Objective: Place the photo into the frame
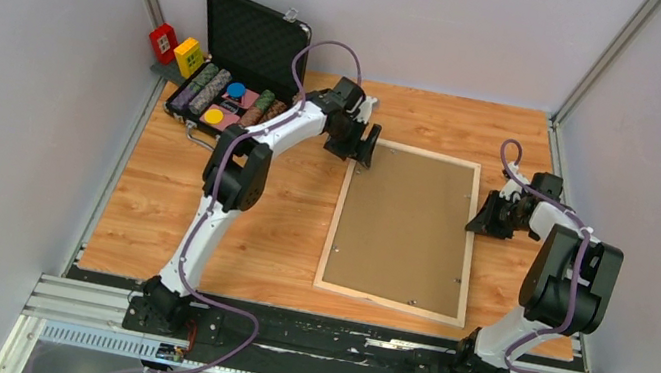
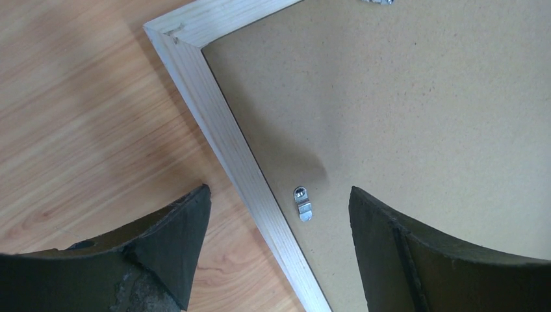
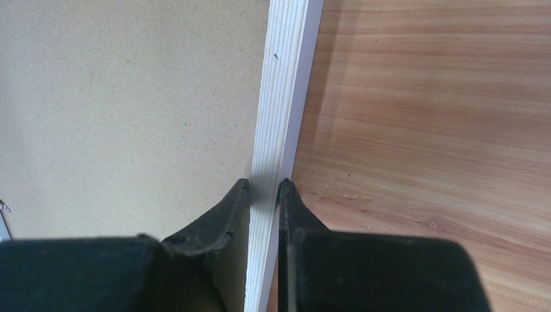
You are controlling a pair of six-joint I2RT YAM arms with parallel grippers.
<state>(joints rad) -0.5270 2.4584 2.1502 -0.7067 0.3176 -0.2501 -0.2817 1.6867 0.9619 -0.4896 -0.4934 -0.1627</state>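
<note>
Two arms met the frame point(image 1: 388, 303), which lay face down at centre right of the top view on the wooden table point(image 1: 248, 234), its brown backing board point(image 1: 406, 225) facing up. The left gripper point(image 1: 365, 149) hung spread wide over the frame's upper left corner, with a metal clip point(image 2: 303, 203) showing between its fingers. The right gripper point(image 1: 481, 217) was nearly closed, its fingertips pinching the frame's right rail. A black case point(image 1: 255, 37) stood open at upper left.
</note>
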